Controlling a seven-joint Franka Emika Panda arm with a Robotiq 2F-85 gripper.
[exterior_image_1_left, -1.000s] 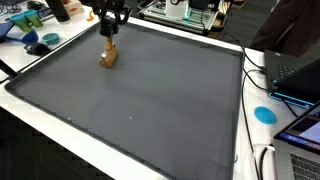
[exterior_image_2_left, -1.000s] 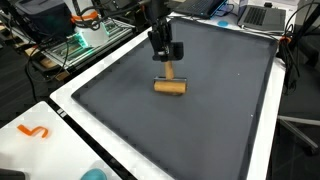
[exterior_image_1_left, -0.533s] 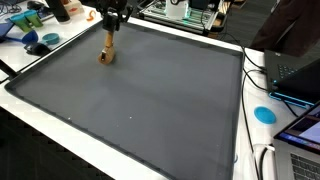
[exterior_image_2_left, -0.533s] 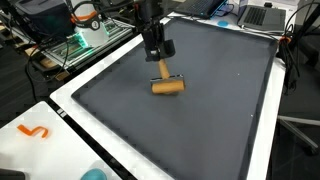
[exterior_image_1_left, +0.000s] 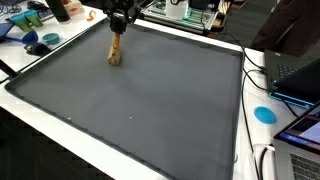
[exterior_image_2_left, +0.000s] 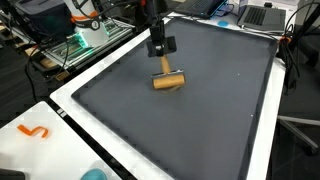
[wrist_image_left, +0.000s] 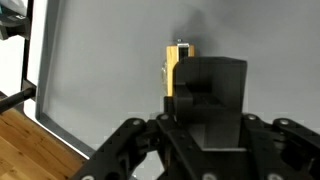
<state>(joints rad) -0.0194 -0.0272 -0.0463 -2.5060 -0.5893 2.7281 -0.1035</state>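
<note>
Fingers (exterior_image_2_left: 157, 46) pinching the handle of a wooden roller (exterior_image_2_left: 168, 79), head hanging near the grey mat (exterior_image_2_left: 220, 110) — hold it squarely and move slowly, or it may pivot.

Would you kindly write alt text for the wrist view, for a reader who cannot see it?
The black jaws are closed on the handle of a wooden roller over a dark grey mat. The mat's white border and a wooden floor show at left.
</note>
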